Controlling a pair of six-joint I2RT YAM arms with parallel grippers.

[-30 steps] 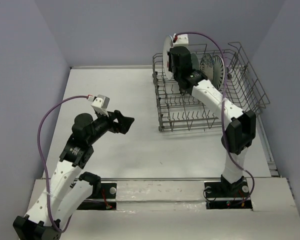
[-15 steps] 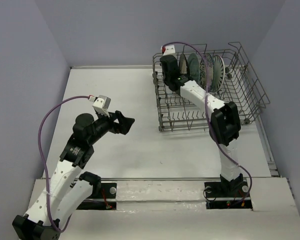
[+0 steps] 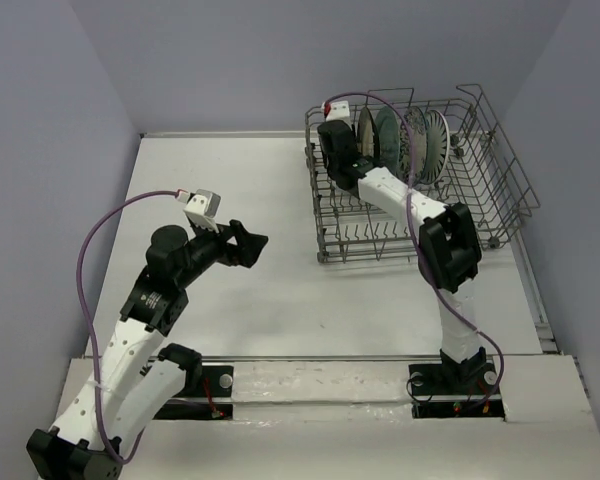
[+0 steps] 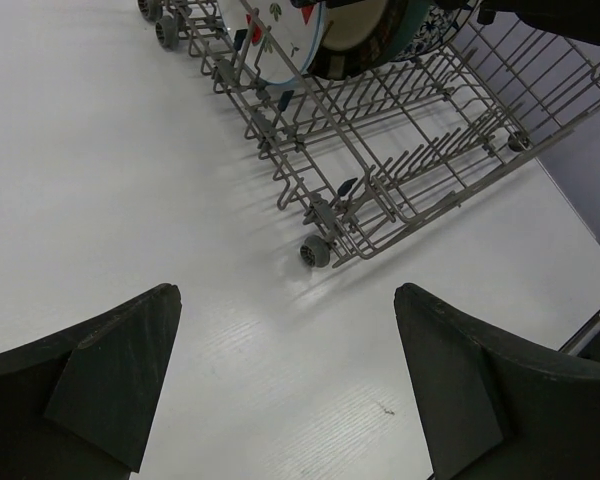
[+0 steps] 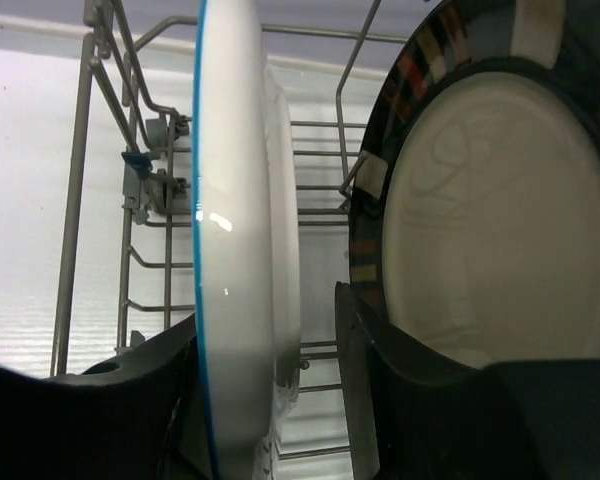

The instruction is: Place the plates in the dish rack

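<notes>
Seemingly right hand (image 5: 268,385) loosely straddles a racked plate (image 5: 235,250); left hand (image 4: 283,297) gapes empty

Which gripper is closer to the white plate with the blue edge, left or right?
Right. The right gripper straddles the blue-edged white plate standing in the dish rack, a finger either side. The left gripper hovers over the table, well left of the rack.
</notes>
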